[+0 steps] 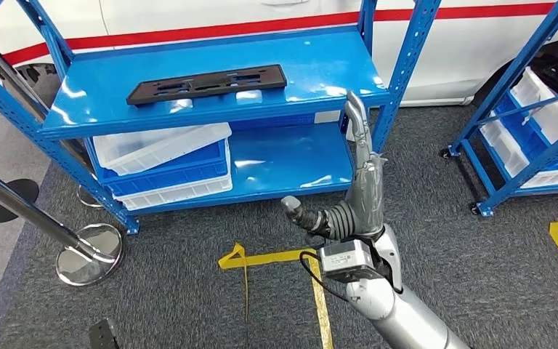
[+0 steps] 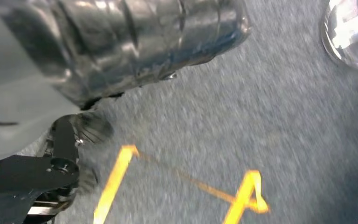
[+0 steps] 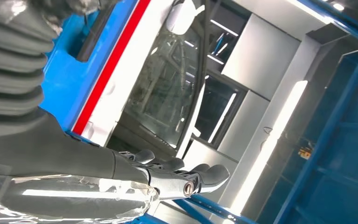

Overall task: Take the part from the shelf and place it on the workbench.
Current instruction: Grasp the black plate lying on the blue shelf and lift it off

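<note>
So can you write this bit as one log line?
right hand: raised, holds nothing | black part: flat on top shelf, untouched | step: reach, not yet grasped

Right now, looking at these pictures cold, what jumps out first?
The right hand, raised in the middle of the head view with fingers stretched straight up and nothing in it. Behind it a bright blue shelf carries a flat black part on its top level, with stacked bins on the level below.

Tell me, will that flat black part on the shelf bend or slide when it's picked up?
The black part looks thin, flat and full of cutouts, so probably light and fairly stiff. Lying flush on the glossy shelf, it may slide rather than lift. It won't roll.
</note>
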Available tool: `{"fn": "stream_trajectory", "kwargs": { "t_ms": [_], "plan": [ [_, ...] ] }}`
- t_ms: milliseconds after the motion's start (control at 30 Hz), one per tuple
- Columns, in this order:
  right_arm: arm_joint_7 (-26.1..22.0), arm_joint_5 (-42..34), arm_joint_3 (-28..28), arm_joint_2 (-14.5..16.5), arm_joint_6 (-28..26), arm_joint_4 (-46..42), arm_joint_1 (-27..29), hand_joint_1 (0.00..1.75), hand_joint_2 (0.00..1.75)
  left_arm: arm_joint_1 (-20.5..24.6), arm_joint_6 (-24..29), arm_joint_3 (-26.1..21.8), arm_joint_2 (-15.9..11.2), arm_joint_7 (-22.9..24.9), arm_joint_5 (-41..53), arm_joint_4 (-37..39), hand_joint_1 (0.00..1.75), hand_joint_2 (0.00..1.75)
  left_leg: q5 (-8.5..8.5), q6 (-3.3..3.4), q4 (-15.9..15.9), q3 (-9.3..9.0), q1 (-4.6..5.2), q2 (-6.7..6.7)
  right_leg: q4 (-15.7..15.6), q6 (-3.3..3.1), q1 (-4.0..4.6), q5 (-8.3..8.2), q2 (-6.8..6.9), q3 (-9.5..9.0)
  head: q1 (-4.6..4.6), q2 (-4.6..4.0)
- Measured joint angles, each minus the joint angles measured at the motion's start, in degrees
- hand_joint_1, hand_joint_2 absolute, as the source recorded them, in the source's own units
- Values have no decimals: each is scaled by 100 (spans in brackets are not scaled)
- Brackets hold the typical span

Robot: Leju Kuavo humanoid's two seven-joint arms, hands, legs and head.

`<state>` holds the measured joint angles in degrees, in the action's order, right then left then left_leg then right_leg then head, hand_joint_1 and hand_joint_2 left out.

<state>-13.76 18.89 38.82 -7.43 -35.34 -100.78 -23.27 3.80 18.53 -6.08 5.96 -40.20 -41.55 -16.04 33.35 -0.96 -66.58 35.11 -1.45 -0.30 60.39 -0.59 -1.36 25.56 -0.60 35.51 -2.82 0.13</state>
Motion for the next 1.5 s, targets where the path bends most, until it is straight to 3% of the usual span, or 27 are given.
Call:
{"fn": "stream_trajectory", "kwargs": {
  "t_ms": [67,100,133,200,267,333,433,567,600,633,700,767,933,1000,1067,1100,1133,1200,1233,1267,1300,1433,1500],
  "plan": [
    [-15,-33,-2,-1,16,0,18,0,0,-15,-43,0,5,-1,42,0,0,0,169,9,-688,413,10,1,-1,-34,43,11,4,-12,-3,0],
    [-16,-41,-3,-2,21,0,29,0,0,-24,-59,0,5,-2,55,0,0,0,109,28,-793,513,19,0,0,-47,64,19,-2,-24,-3,0],
    [-16,-45,-4,-2,22,0,37,0,0,-33,-74,0,5,-2,66,0,0,0,-48,57,-702,519,33,0,0,-59,83,26,-10,-42,-3,0],
    [-17,-39,-10,-2,22,0,41,0,0,-40,-103,0,4,-2,87,0,0,0,-498,149,-25,278,80,0,-3,-71,102,44,-24,-87,-1,0],
    [-22,-18,-18,-2,19,-1,43,0,0,-27,-133,0,4,-3,96,0,0,0,-712,218,547,46,132,1,-5,-51,117,53,-30,-89,-1,0],
    [-26,4,-25,-3,17,-2,49,0,0,-13,-174,0,5,-6,98,0,0,0,-695,240,708,-14,164,-2,-25,1,121,47,-28,-72,-3,0],
    [-26,11,-42,-7,37,-13,49,0,0,-15,-234,0,9,-8,99,0,0,0,-737,300,850,-94,121,3,75,95,123,126,-13,-33,5,0],
    [-14,-24,-75,-20,84,-24,74,0,0,6,-293,-4,2,-8,100,1,0,0,-726,380,901,-155,112,15,1252,172,88,628,-1,567,20,0],
    [-11,-22,-80,-23,89,-24,91,0,0,3,-299,-4,1,-8,97,1,0,0,-712,379,897,-167,112,13,1401,188,74,623,1,664,21,0],
    [-11,-9,-81,-26,88,-25,103,0,0,-3,-301,-4,2,-8,95,2,0,0,-694,372,891,-186,110,11,1344,200,59,514,3,657,20,0],
    [-13,30,-83,-26,86,-29,112,0,0,-10,-302,-4,7,-6,92,5,0,0,-636,339,860,-238,101,4,696,207,33,122,11,364,22,0],
    [-13,58,-84,-27,86,-38,114,0,0,-1,-303,-4,9,-4,91,8,0,0,-568,278,808,-256,114,-3,88,179,42,-69,16,58,20,0],
    [-7,73,-91,-36,111,-61,126,0,0,10,-311,-4,9,-4,77,15,0,0,-454,122,703,-241,100,1,-113,12,63,-22,-3,-95,2,0],
    [-2,78,-92,-37,127,-68,122,0,0,14,-319,-3,11,-4,73,16,0,0,-243,80,186,21,85,3,-163,-50,53,6,14,-185,-17,0],
    [1,79,-92,-37,129,-68,133,0,0,9,-326,-3,14,-4,66,18,0,0,-49,48,-552,487,76,4,-170,-83,66,58,21,-243,-27,0],
    [2,79,-92,-37,132,-68,142,0,0,3,-329,-3,14,-4,61,19,0,0,-63,40,-768,664,73,4,-170,-87,72,92,16,-277,-27,0],
    [2,78,-92,-37,139,-68,147,0,0,-4,-335,-3,14,-3,52,21,0,0,-192,40,-765,735,71,4,-169,-83,76,130,6,-322,-27,0],
    [3,78,-92,-37,157,-68,148,0,0,-12,-364,-4,14,-2,39,25,0,0,-696,67,-153,567,71,5,-170,-59,78,225,-12,-446,-27,0],
    [3,78,-92,-38,173,-68,146,0,0,-11,-381,-4,14,-1,35,28,0,0,-882,89,206,417,82,7,-173,-34,86,276,-15,-495,-25,0],
    [7,79,-92,-39,193,-68,142,0,0,-6,-396,-4,14,-2,36,31,0,0,-966,120,519,276,98,9,-175,-2,91,322,-17,-529,-26,0],
    [18,83,-92,-40,219,-68,138,0,0,0,-407,-4,14,-1,35,33,0,0,-959,154,691,186,118,9,-193,33,93,352,-17,-549,-23,0],
    [91,128,-91,-50,291,-66,130,0,0,-5,-421,-2,14,2,23,44,0,0,-807,313,859,-18,130,-4,-76,146,82,387,-1,-600,-8,0],
    [99,142,-92,-56,295,-66,122,0,0,-8,-423,-4,8,3,21,47,0,0,-740,384,883,-146,126,-5,460,175,76,507,11,-295,4,0]
  ]
}}
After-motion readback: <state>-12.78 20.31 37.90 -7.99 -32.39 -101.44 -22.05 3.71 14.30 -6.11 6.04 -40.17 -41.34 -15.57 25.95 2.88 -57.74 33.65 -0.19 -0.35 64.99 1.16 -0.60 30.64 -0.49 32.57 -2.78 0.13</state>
